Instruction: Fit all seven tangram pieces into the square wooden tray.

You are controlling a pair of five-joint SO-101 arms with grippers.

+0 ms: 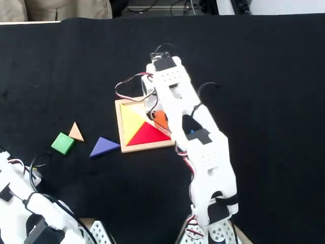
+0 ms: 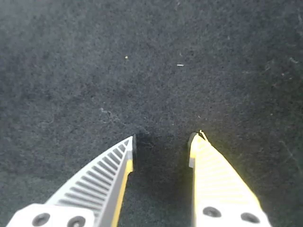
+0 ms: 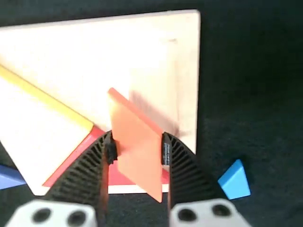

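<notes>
Right gripper (image 3: 137, 147): clamped on orange piece (image 3: 135, 125), held on edge and tilted, above tray (image 3: 189, 71). The tray's bare floor lies straight ahead of it. Yellow triangle (image 3: 38, 127) and red triangle (image 3: 75, 163) are seated in the tray. Blue piece (image 3: 234, 179) sits just outside the tray. Left gripper (image 2: 161, 144): parted, empty, well apart from the tray; the right arm is nearer.

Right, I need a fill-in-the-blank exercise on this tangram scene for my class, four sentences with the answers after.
1. The right gripper is shut on a flat piece coloured ____.
2. In the wooden tray lie a red triangle and a ____ one.
3. The square piece lying on the black cloth is coloured ____.
4. The left gripper, holding nothing, is ____.
Missing words: orange, yellow, green, open.
</notes>
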